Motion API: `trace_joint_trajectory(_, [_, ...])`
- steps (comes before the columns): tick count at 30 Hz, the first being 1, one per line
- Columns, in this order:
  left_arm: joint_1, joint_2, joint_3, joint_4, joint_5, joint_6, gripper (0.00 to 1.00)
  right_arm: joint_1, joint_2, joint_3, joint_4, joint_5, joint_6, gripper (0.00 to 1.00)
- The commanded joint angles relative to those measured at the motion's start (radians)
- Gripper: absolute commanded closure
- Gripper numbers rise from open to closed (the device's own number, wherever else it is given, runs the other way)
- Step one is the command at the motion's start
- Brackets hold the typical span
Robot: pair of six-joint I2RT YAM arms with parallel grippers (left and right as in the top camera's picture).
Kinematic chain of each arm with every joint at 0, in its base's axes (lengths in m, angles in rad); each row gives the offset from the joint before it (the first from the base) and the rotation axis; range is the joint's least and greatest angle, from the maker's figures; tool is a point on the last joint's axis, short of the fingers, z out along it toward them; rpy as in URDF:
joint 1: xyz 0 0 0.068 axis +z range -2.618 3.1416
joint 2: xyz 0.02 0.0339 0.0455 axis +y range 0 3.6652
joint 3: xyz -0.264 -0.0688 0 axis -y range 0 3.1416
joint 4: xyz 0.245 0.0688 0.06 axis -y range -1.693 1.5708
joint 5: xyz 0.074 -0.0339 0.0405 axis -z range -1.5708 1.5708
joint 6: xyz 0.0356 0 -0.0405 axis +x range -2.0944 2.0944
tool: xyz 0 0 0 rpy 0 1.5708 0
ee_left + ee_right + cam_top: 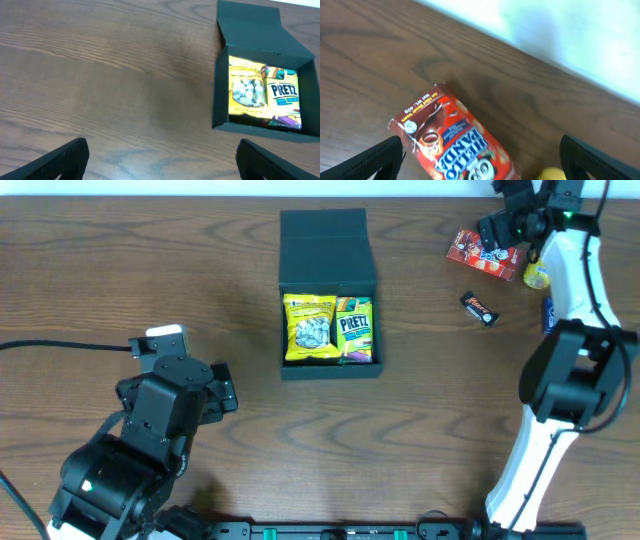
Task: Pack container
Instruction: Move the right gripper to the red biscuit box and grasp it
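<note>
The dark charcoal container [329, 368] sits open at the table's middle, its flap lid [325, 245] folded back. Inside lie a yellow snack pack [310, 328] and a green Pretz pack [354, 330]. The left wrist view also shows the container [220, 90] and both packs. A red Hello Panda pack [484, 255] lies at the far right; it shows in the right wrist view [455, 140]. My right gripper [508, 228] hovers over it, open and empty, fingers either side [482, 160]. My left gripper [215, 390] is open and empty over bare table [162, 160], left of the container.
A small dark candy bar [479, 307] lies right of the container. A yellow item [537, 276] and a blue item [549, 314] sit by the right arm. The table's far edge runs just behind the Hello Panda pack.
</note>
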Motion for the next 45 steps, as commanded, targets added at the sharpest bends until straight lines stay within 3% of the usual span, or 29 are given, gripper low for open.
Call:
trace_joint_trajectory(1, [0.003, -0.001, 0.008, -0.001, -0.018, 0.014, 0.05, -0.017, 0.058, 0.050, -0.005, -0.061, -0.055, 0.01])
trace_joint_trajectory(24, [0.003, -0.001, 0.008, -0.001, -0.018, 0.014, 0.05, -0.030, 0.203, 0.055, 0.008, -0.089, -0.060, 0.01])
trace_joint_trajectory(45, [0.003, -0.001, 0.008, -0.001, -0.018, 0.014, 0.05, -0.026, 0.208, 0.055, -0.163, -0.250, -0.055, 0.01])
